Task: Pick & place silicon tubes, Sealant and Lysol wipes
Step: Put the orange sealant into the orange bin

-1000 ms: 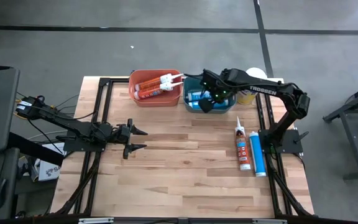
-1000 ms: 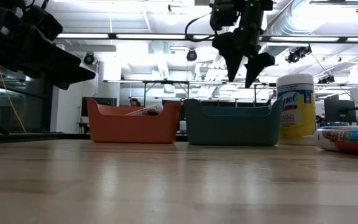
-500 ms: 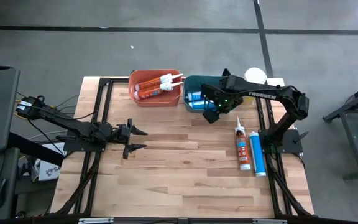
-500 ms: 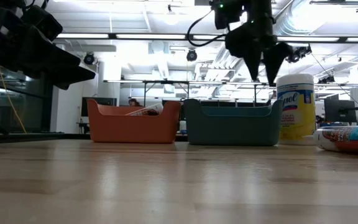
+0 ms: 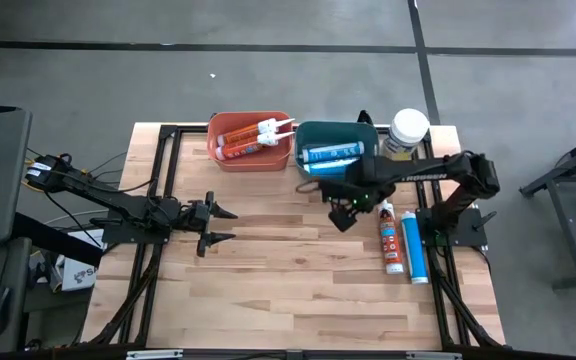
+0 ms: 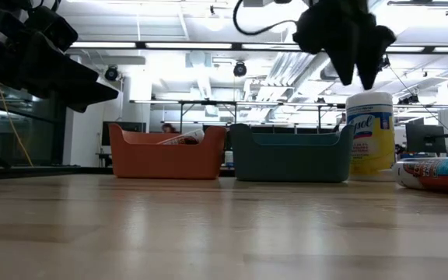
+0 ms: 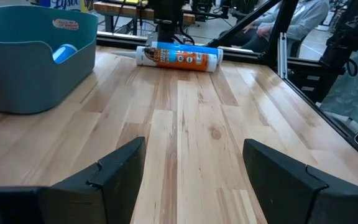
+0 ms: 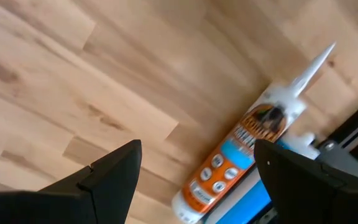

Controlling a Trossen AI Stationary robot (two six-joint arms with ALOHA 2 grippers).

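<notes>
Lysol wipes [image 5: 409, 132]: upright canister, white lid, yellow label, standing at the table's far edge toward the right corner, just beside the teal bin [image 5: 336, 127]; nothing is gripping it.

Teal bin: sitting at the far edge near the middle, holding two blue tubes [image 5: 331, 153] lying flat. Orange bin [image 5: 249, 139]: touching or nearly touching the teal bin's left side, holding orange-and-white cartridges [image 5: 248, 137].

Orange sealant cartridge [image 5: 390, 234] and blue cartridge [image 5: 414, 246]: lying side by side near the table's right edge, nozzles pointing toward the far edge.

Right gripper [image 5: 342, 212]: hovering above the wood just left of the orange cartridge, fingers spread apart, carrying nothing.

Left gripper [image 5: 220, 224]: waiting over the table's left half, fingers parted and empty.

Wooden table [image 5: 288, 280]: the near half and the centre are lying bare; black frame rails [image 5: 164, 160] are running along the left and right sides.
</notes>
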